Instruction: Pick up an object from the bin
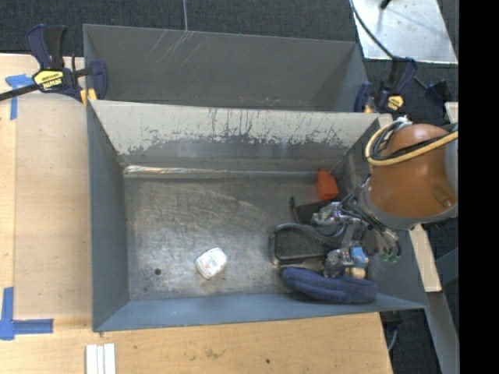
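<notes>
Fingers (333,215) of the gripper (340,237) stand spread, one toward the bin's far wall and the other toward its near wall. They are low over the floor of the grey bin (109,209), in the corner on the arm's side. Nothing can be seen gripped between them.

Closest to the gap is a dark loop (290,244), a thin rounded outline lying flat. It stretches away from the fingers toward the middle of the bin, so its long axis runs roughly across the line joining the two fingers. Its near end reaches up to the gap, though I cannot tell whether it is actually inside it.

Just past the near-wall finger, touching it or almost so, is a dark blue soft bundle (327,285), long and lying along the near wall. Beyond the far-wall finger sit a black flat piece (306,206) and, further on, a small orange piece (327,184) against the slope. A white crumpled lump (210,263) lies well apart, beyond the loop.

By my judgement the loop is the likeliest catch. Closing would pinch across its narrow width, provided the fingers first advance a little along its length.
</notes>
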Available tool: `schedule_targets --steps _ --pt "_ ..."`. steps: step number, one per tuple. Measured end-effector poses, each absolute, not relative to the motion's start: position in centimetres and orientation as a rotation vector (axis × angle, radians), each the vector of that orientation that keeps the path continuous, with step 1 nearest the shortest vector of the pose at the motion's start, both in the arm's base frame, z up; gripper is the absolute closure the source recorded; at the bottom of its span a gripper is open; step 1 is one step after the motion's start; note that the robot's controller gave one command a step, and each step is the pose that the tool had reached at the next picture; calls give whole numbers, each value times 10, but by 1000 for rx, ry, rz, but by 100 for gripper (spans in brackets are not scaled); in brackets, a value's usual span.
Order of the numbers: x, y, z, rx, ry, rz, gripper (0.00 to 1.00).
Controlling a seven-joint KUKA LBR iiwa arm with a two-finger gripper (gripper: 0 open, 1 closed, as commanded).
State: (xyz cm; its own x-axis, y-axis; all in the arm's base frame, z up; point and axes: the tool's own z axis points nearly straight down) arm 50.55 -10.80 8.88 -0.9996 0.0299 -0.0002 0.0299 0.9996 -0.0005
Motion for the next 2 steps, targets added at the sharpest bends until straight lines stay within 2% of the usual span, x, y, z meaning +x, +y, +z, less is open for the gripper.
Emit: schedule_targets --steps 1,2 --pt "513 -111 114 -408 3109 -3 0" --pt "538 -125 82 -1042 2972 32 0"
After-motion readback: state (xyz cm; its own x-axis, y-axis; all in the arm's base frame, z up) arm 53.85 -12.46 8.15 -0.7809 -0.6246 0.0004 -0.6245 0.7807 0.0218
